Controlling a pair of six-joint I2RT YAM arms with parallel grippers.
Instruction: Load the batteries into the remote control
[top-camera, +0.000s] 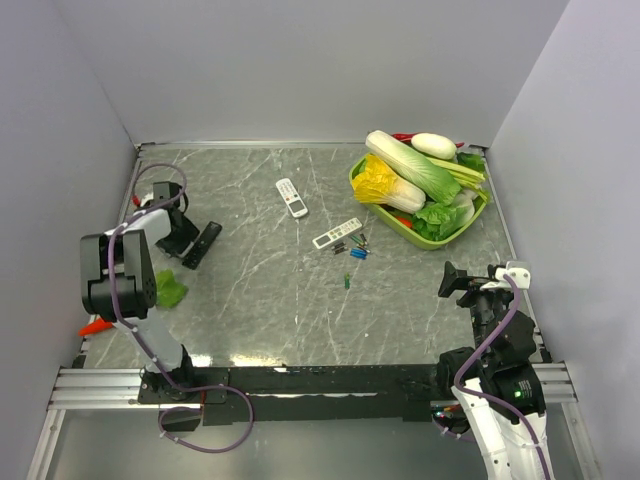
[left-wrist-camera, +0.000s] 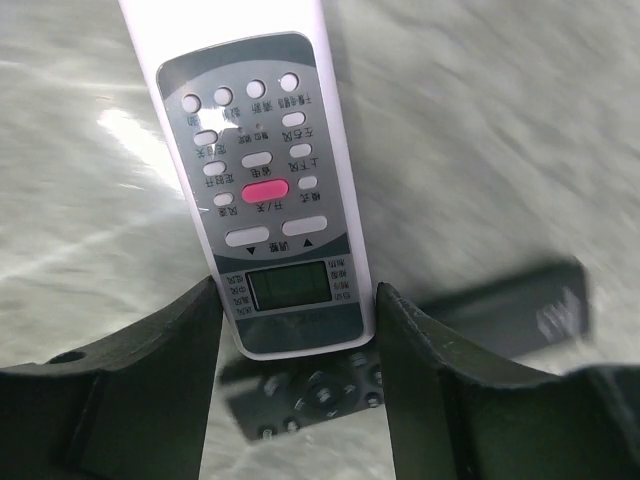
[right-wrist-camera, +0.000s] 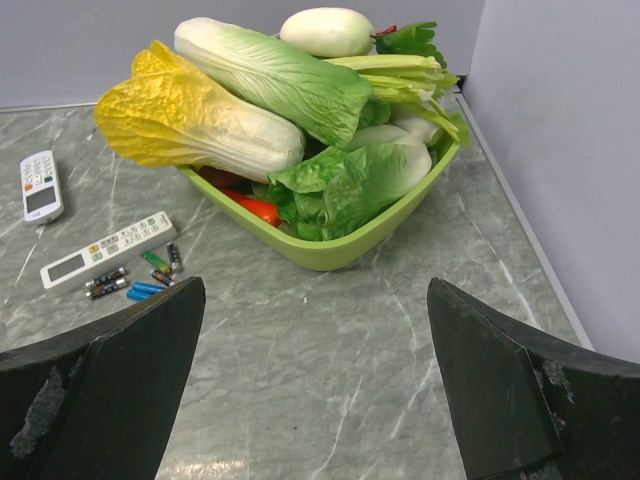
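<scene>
Several batteries (top-camera: 352, 250), likely light, stiff and apt to roll, lie on the counter (top-camera: 260, 290) right of frame centre and want pinching across the barrel; the left end effector (left-wrist-camera: 295, 290) grips a pink-buttoned remote (left-wrist-camera: 255, 170) by its long edges, the right end effector (right-wrist-camera: 312, 290) gapes wide, empty.

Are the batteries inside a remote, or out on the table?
Out. The batteries lie loose on the table, beside the long white remote.
</scene>
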